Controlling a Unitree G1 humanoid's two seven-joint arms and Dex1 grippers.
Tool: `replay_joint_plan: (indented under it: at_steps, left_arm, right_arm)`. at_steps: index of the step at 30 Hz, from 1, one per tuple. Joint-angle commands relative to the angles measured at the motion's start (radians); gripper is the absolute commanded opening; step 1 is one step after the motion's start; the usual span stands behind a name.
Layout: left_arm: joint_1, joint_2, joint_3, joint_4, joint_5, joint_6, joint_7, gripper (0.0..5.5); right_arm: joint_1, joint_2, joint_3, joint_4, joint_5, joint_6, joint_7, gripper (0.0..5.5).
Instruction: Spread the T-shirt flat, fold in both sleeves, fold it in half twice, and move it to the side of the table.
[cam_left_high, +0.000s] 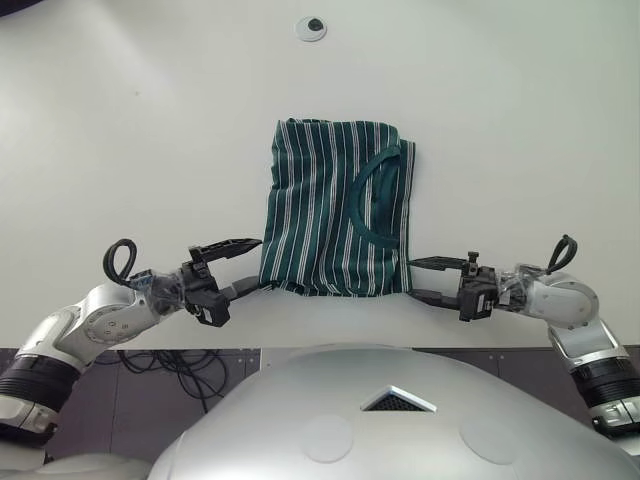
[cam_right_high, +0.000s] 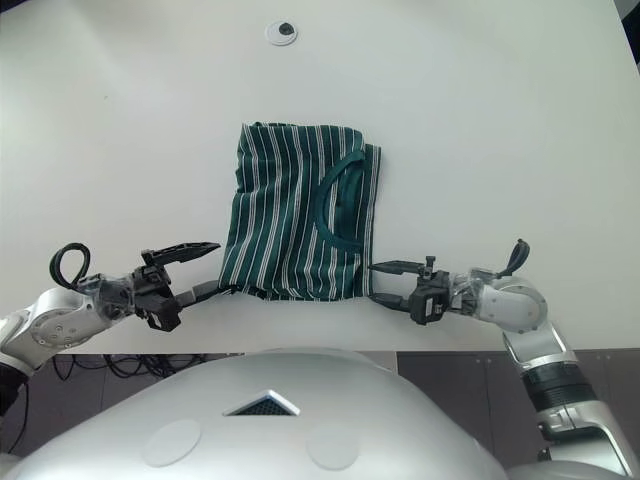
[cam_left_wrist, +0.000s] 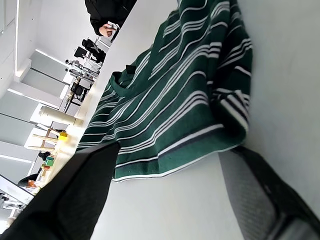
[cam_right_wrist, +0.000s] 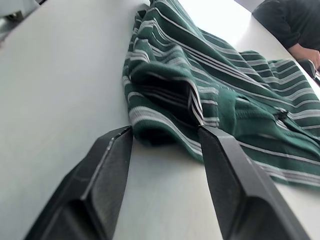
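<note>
Head view. The T-shirt (cam_left_high: 335, 210), green with white stripes, lies folded into a rough rectangle at the centre of the white tabletop (cam_left_high: 150, 120). Its lower hem sits close to the tabletop's 6 o'clock edge. The neckline (cam_left_high: 378, 195) faces up on the 3 o'clock half of the fold. A small round disc (cam_left_high: 311, 27) sits well apart from the T-shirt at 12 o'clock.

The left tool (cam_left_high: 258, 262) is at 8 o'clock from the T-shirt, low over the tabletop, and points toward 3 o'clock. It is spread wide. One fingertip reaches the T-shirt's 7 o'clock corner, and the other stands clear of the cloth, just beside the 9 o'clock edge.

The right tool (cam_left_high: 414, 278) is at 4 o'clock from the T-shirt and points toward 9 o'clock. It is also spread. Its tips sit just beside the 5 o'clock corner, and nothing is pinched.

Left wrist view. The two dark fingers (cam_left_wrist: 75, 200) stand far apart, with bare tabletop between them. The striped hem runs across the gap ahead of the tips. One tip meets the bunched corner of the cloth; whether it sits under the edge cannot be determined.

Right wrist view. The fingers (cam_right_wrist: 230, 170) are apart and flank the T-shirt's layered corner. One tip lies against the hem, and the other rests on the tabletop just beside the fold. The folded layers are visible as a stacked edge between the tips.
</note>
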Motion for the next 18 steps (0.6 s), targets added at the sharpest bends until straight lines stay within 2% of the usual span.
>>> replay_joint_plan:
  at_steps: [1, 11, 17, 18]
  left_arm:
    - [0.040, -0.002, -0.038, 0.029, 0.065, 0.023, -0.079, 3.28]
    - [0.034, -0.008, -0.061, 0.047, 0.096, 0.028, -0.121, 1.86]
    - [0.026, -0.015, -0.063, 0.036, 0.113, 0.033, -0.146, 1.18]
    - [0.025, -0.015, -0.061, 0.031, 0.109, 0.036, -0.150, 1.11]
  right_arm:
    - [0.001, 0.016, 0.068, 0.008, -0.063, 0.018, 0.008, 2.35]
    - [-0.029, 0.020, 0.121, -0.002, -0.071, 0.024, -0.032, 2.35]
    - [-0.034, 0.003, 0.123, 0.004, -0.080, 0.028, -0.053, 1.33]
    - [-0.035, -0.004, 0.119, 0.010, -0.085, 0.031, -0.054, 1.29]
